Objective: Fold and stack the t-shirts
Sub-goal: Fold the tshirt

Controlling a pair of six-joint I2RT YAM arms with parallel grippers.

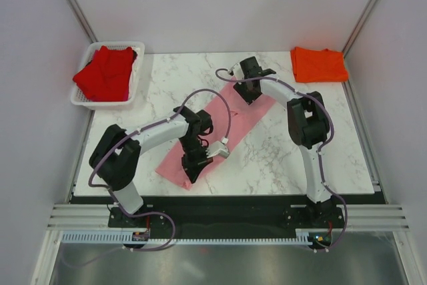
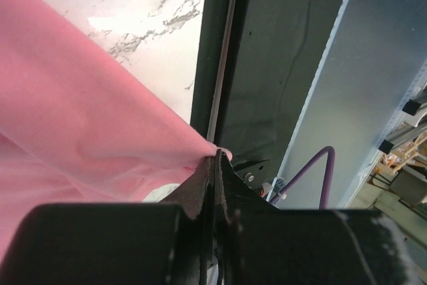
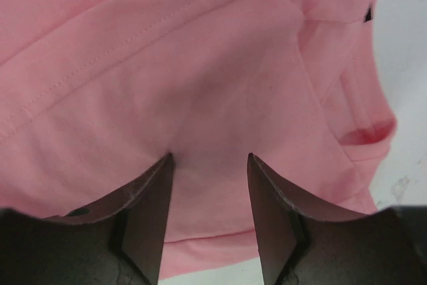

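Observation:
The light pink t-shirt [image 1: 230,128] lies in a long diagonal strip across the marble table [image 1: 280,158]. My left gripper [image 1: 195,166] is shut on its near corner, and the left wrist view shows the pink cloth [image 2: 80,118] pinched at the gripper's [image 2: 217,156] tips over the table's front edge. My right gripper [image 1: 248,95] is at the shirt's far end. In the right wrist view it [image 3: 209,159] stands open, both tips pressed down onto the pink cloth [image 3: 167,65], with the dark tag [image 3: 367,14] at upper right. The orange t-shirt [image 1: 319,65] lies folded at back right. The red t-shirt [image 1: 104,73] sits in the basket.
A white mesh basket [image 1: 135,83] stands at the back left corner of the table. Grey walls close in the back and sides. A black rail and metal channel [image 2: 347,98] run along the near edge under the left gripper.

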